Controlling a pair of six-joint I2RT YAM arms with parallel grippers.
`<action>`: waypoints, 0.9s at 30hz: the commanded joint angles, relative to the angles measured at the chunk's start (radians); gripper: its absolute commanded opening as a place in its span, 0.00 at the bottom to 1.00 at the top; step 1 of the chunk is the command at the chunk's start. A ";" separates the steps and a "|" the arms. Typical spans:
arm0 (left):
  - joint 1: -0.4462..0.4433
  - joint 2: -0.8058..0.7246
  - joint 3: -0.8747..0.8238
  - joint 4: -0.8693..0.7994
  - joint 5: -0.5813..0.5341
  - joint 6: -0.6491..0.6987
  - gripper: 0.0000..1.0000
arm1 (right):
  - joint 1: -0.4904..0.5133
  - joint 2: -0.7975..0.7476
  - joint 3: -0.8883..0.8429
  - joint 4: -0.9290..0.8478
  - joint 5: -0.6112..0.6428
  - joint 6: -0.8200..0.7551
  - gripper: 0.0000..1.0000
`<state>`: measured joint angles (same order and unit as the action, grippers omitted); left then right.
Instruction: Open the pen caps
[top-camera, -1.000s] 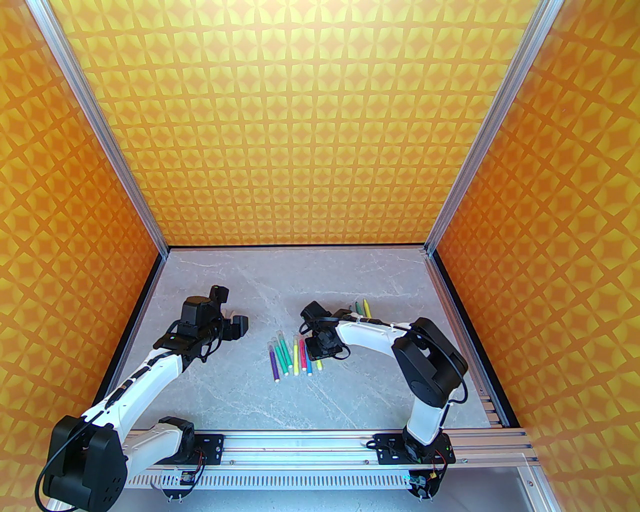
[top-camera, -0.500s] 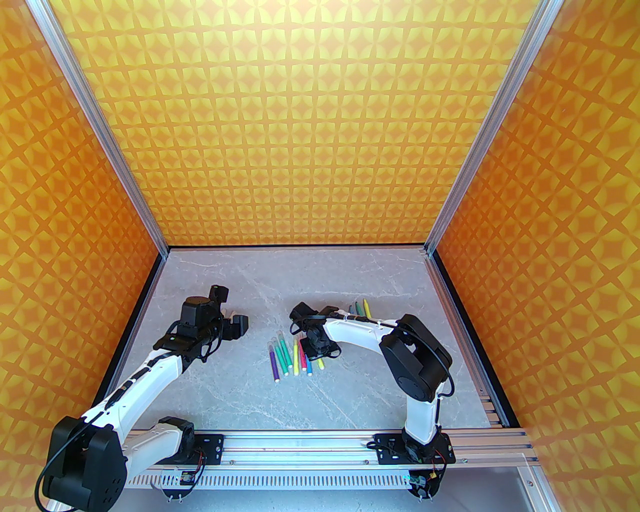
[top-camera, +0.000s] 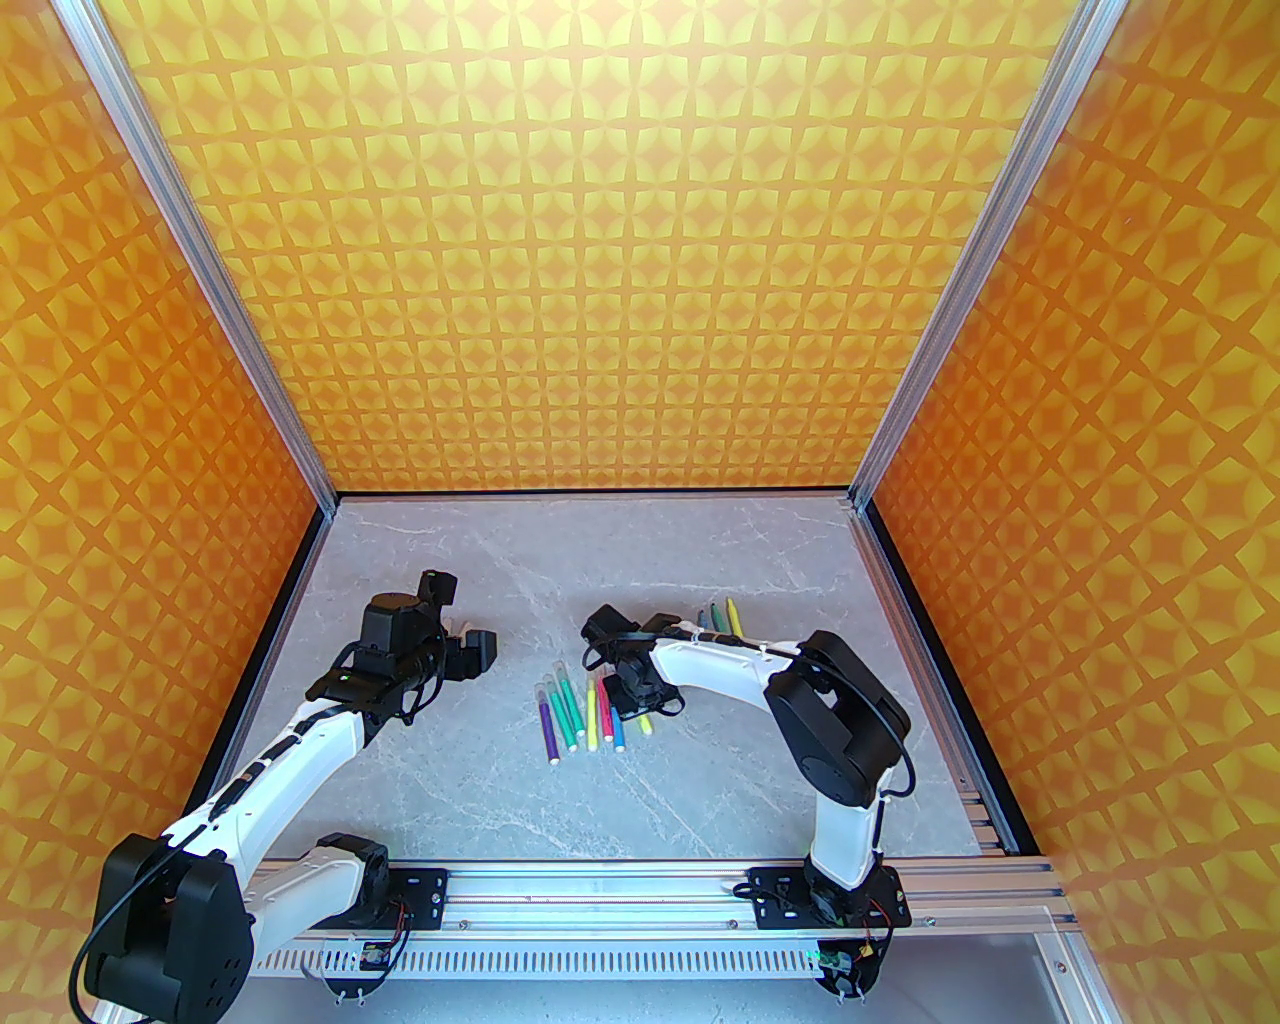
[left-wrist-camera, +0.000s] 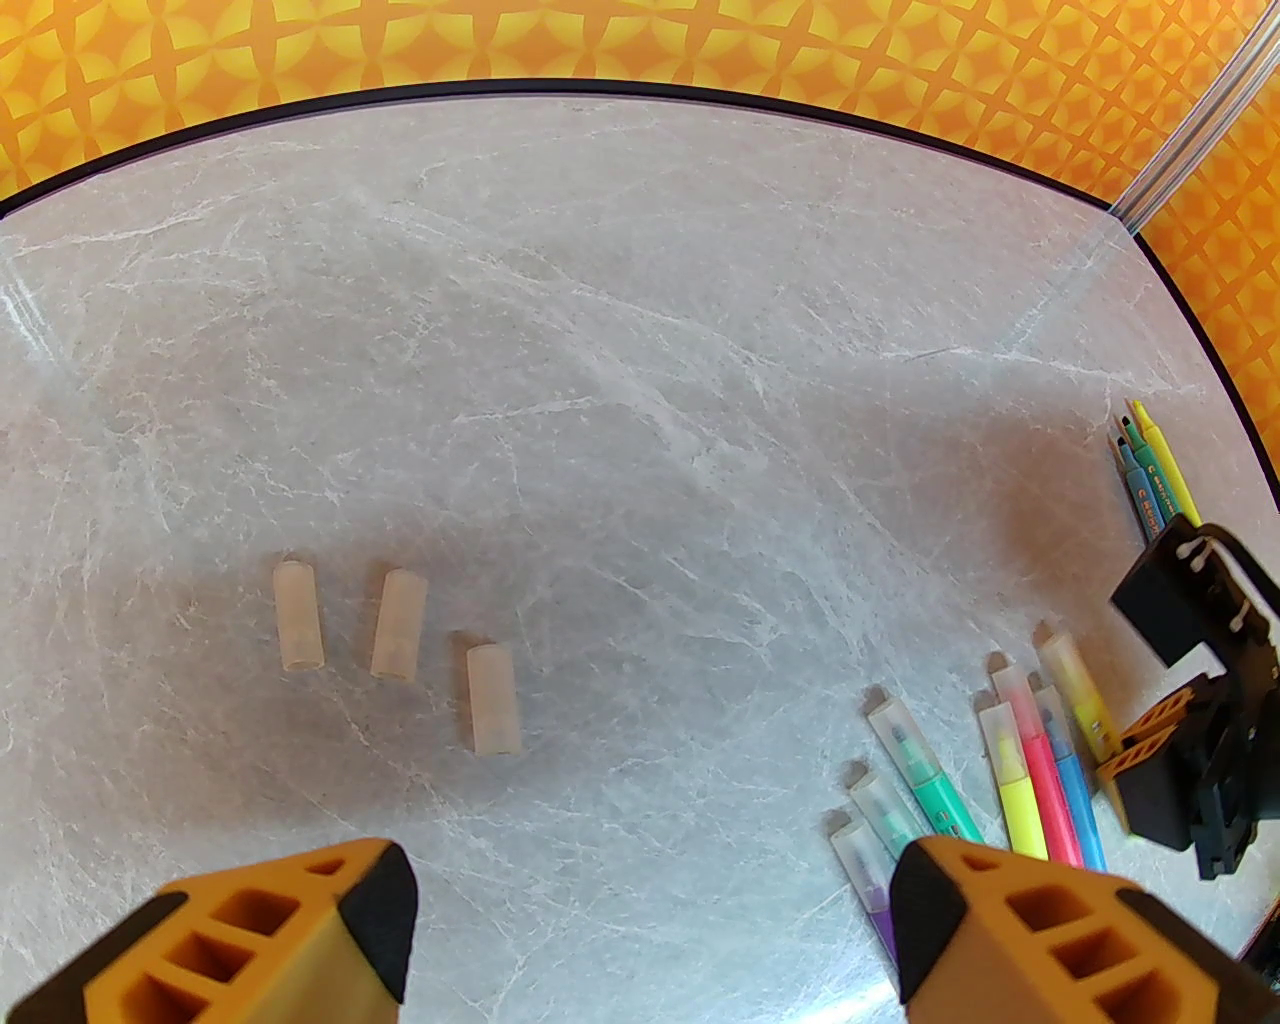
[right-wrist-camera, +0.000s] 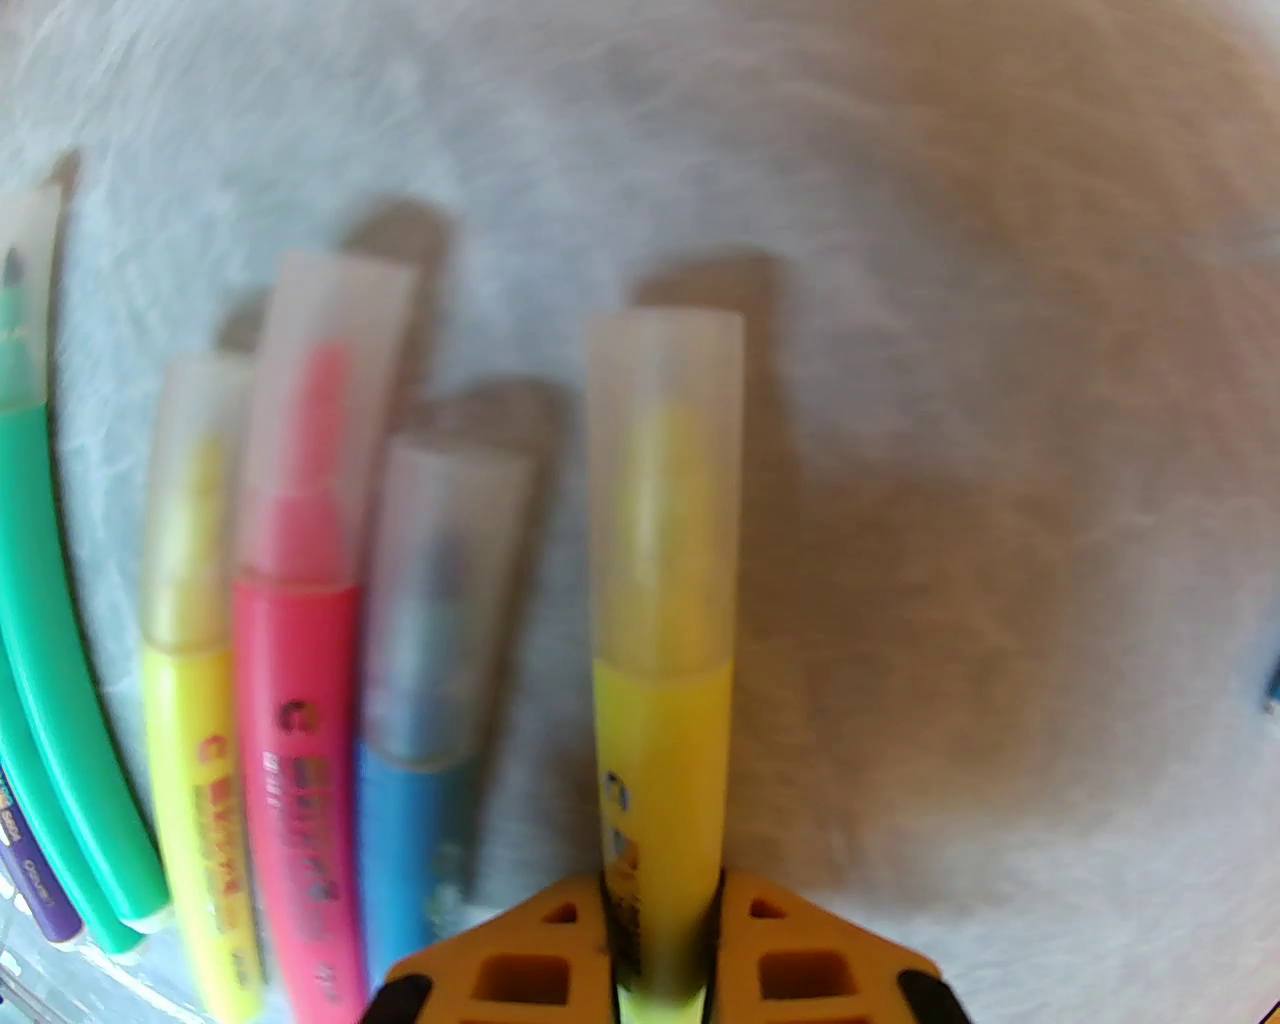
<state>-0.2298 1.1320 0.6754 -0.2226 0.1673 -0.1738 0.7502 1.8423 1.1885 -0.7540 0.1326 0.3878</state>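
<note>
Well, we are part-way through this one. Three pen caps (left-wrist-camera: 395, 625) lie loose on the counter (left-wrist-camera: 640, 300), side by side toward its left edge. Three uncapped markers (left-wrist-camera: 1150, 470) with bare pointed tips sit together toward the far right corner, so by our reckoning three are done.

In the middle of the counter waits a row of capped markers (top-camera: 585, 712). We count about seven, each wearing its clear cap at the far end. The right claw (right-wrist-camera: 660, 960) is clamped on the barrel of the yellow marker (right-wrist-camera: 660, 760) at the right end of that row. Its cap (right-wrist-camera: 662, 480) is on and points away from the claw. The left claw (left-wrist-camera: 650, 900) hangs spread wide and empty above the counter, near the loose caps and well apart from the row.

We judge this cap is next to come off, with six more after it. As for writing, the barrels carry print and a round logo, but it is too blurred for us to read.
</note>
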 joint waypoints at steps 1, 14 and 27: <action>-0.005 -0.016 0.001 -0.003 0.029 -0.011 0.82 | -0.005 -0.099 -0.044 0.057 0.034 -0.056 0.00; -0.005 0.057 0.061 0.042 0.289 -0.081 0.80 | -0.005 -0.256 -0.104 0.265 -0.235 -0.186 0.00; -0.005 0.037 0.035 0.203 0.505 -0.181 0.81 | -0.003 -0.339 -0.154 0.456 -0.439 -0.222 0.00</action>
<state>-0.2298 1.1847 0.7021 -0.0765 0.5991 -0.3187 0.7456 1.5265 1.0504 -0.3580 -0.2371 0.1947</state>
